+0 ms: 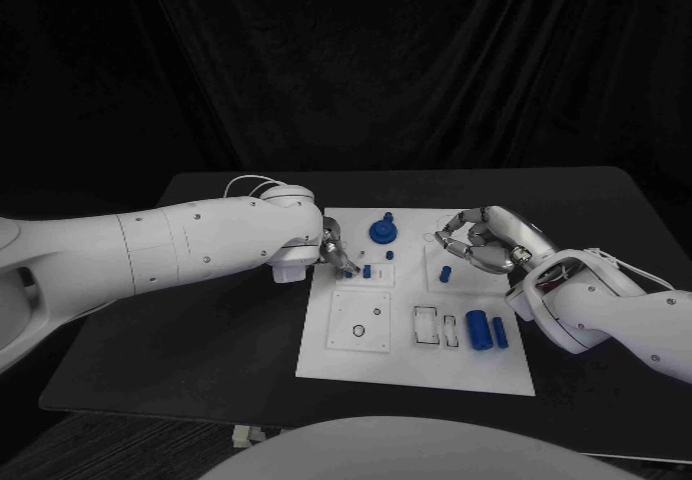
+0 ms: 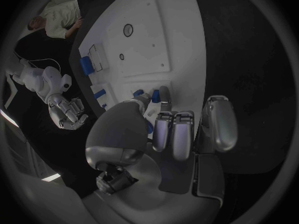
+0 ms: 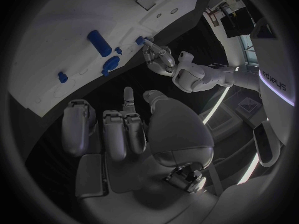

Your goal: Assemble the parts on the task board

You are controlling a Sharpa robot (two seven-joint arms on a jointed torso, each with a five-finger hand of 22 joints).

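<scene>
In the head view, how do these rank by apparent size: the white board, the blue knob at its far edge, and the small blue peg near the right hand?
1. White board
2. Blue knob
3. Small blue peg

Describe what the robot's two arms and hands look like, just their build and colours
Both arms, the left arm and the right arm, are smooth white shells with small dark screw points. Each ends in a silver metallic hand: the left hand and the right hand, with segmented fingers. Thin white cables loop at each wrist.
</scene>
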